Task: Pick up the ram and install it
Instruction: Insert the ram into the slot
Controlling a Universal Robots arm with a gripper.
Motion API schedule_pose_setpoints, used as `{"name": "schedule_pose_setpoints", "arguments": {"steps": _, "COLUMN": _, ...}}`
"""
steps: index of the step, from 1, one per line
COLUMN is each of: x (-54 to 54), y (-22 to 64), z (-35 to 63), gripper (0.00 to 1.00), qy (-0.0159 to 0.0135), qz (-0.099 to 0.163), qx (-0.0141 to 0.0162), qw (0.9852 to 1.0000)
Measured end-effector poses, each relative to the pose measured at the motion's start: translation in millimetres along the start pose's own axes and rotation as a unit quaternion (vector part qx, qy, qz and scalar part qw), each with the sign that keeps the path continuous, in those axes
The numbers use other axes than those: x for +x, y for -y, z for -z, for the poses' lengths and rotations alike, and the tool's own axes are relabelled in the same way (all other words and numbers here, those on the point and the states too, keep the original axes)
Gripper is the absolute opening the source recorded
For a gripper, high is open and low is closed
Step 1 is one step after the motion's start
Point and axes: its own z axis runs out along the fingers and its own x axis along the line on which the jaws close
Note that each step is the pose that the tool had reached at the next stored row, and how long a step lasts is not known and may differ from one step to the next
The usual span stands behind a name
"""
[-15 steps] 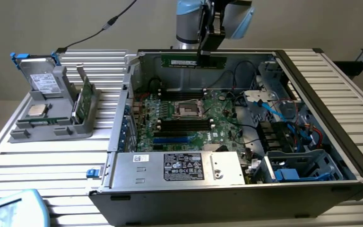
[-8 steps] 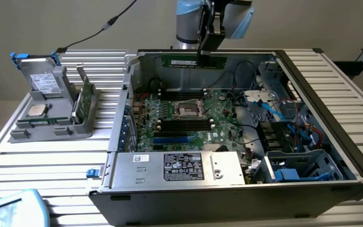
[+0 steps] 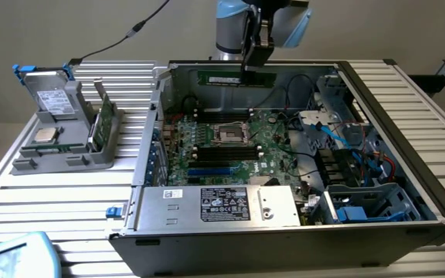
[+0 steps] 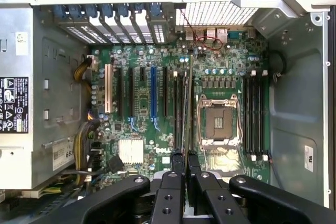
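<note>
gripper (image 4: 186, 157) clamps ram (image 4: 187, 103) edge-on above motherboard (image 4: 143, 90).

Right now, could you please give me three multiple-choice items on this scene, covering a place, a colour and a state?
1. Where is the ram?
A) in the grey holder
B) over the motherboard
C) flat on the table

2. What colour is the ram's board?
A) blue
B) red
C) green

3. How are the fingers?
A) shut on the ram
B) wide open
C) shut on nothing

Answers:
1 B, it hangs above the motherboard, unseated.
2 C, its face shows green.
3 A, they clamp its upper edge.
</note>
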Motion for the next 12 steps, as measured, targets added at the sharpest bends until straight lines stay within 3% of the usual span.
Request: {"name": "schedule_pose_setpoints", "arguments": {"steps": 12, "x": -0.9, "y": -0.1, "z": -21.9, "gripper": 0.14, "qy": 0.0001, "qz": 0.006, "qx": 0.0001, "qw": 1.0000}}
